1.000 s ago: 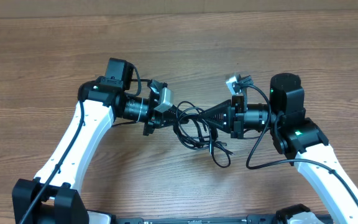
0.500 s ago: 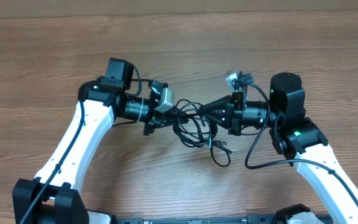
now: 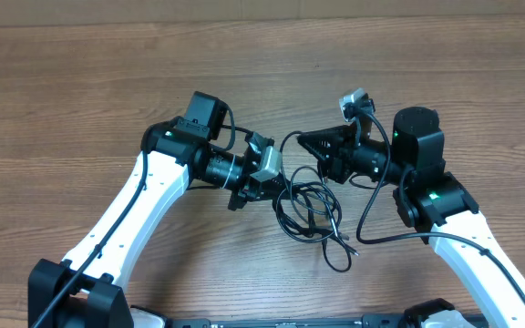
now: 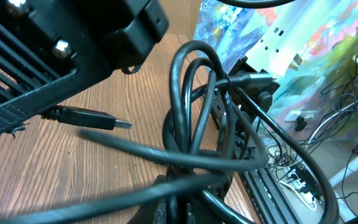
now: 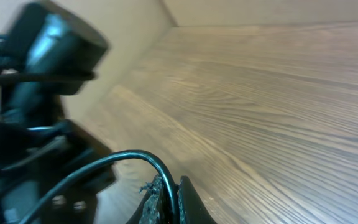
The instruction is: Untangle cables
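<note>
**Between the two grippers, a knot that could pull tight**

Between the fingertips, the cables [image 3: 306, 205] sit as a bundle of overlapping black loops, and the main risk lies in those loops. If the arms draw apart along one straight line, the crossings may cinch into a harder knot instead of opening. The left wrist view shows several strands threaded through one another, so a blind pull would tighten them. A second risk is slippage: each grip is on thin, smooth cord, and a sharp tug could strip a strand out of the fingers and drop the bundle. A third is snagging, since a plug [image 4: 92, 117] hangs by the right gripper and could catch in a loop as it is dragged.

The bundle hangs just below and to the right of the left gripper [image 3: 279, 189], touching it. The left gripper's jaws are together, apparently pinching the strands where they meet, though the cords hide the fingers in its own camera, so that is a judgement. One strand arcs up out of the bundle to the right gripper [image 3: 302, 142], which sits above the mass and a little apart from it. Its jaws are clamped on that strand, which curves out of the closed tips in the right wrist view. A loose tail [image 3: 335, 260] trails away from both grippers, below the bundle, and hangs above the table [image 3: 244, 55].
</note>
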`<action>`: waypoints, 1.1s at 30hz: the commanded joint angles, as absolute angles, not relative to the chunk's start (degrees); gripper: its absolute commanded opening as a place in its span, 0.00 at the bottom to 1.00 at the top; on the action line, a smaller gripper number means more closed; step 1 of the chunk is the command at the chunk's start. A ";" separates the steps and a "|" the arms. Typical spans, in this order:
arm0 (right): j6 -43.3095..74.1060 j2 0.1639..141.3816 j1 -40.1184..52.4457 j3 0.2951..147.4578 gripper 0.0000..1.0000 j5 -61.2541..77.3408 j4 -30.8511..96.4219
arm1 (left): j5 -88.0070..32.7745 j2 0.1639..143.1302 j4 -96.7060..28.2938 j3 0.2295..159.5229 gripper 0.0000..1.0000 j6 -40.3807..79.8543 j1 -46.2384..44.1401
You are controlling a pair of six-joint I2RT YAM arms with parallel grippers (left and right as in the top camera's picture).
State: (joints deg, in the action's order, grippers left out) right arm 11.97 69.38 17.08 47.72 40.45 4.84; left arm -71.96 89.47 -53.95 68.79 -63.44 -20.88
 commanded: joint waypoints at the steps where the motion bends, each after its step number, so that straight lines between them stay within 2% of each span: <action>1: 11.70 69.58 17.23 49.15 0.04 33.01 5.69 | -75.26 88.82 -54.11 68.99 0.04 -65.60 -21.26; 3: 11.70 69.58 17.23 49.15 0.04 32.99 6.13 | -74.46 88.82 -54.13 68.99 0.04 -65.58 -21.26; 4: 11.70 69.58 17.23 49.15 0.07 33.01 6.37 | -74.00 88.82 -54.13 68.99 0.04 -65.58 -21.26; 6: 11.77 69.56 17.23 49.15 0.31 33.12 6.81 | -72.60 88.82 -54.13 68.99 0.04 -65.58 -21.26; 9: 11.77 69.56 17.23 49.15 0.57 34.87 6.98 | -70.32 88.82 -54.08 68.99 0.04 -65.58 -21.23; 11: 11.77 69.56 17.23 49.15 0.82 36.91 7.05 | -68.66 88.82 -53.93 68.99 0.04 -65.56 -21.23; 12: 11.77 69.56 17.23 49.15 0.92 38.20 7.18 | -67.68 88.82 -53.87 68.99 0.04 -65.58 -21.21; 13: 11.77 69.56 17.23 49.15 0.98 39.51 7.33 | -67.07 88.82 -53.87 68.99 0.04 -65.56 -21.21; 23: 11.73 69.56 17.23 49.15 1.00 48.38 14.17 | -65.82 88.82 -52.40 68.99 0.04 -65.58 -19.77; 33: 11.70 69.56 17.23 49.15 1.00 57.87 14.28 | -65.87 88.82 -52.01 68.99 0.04 -65.60 -17.23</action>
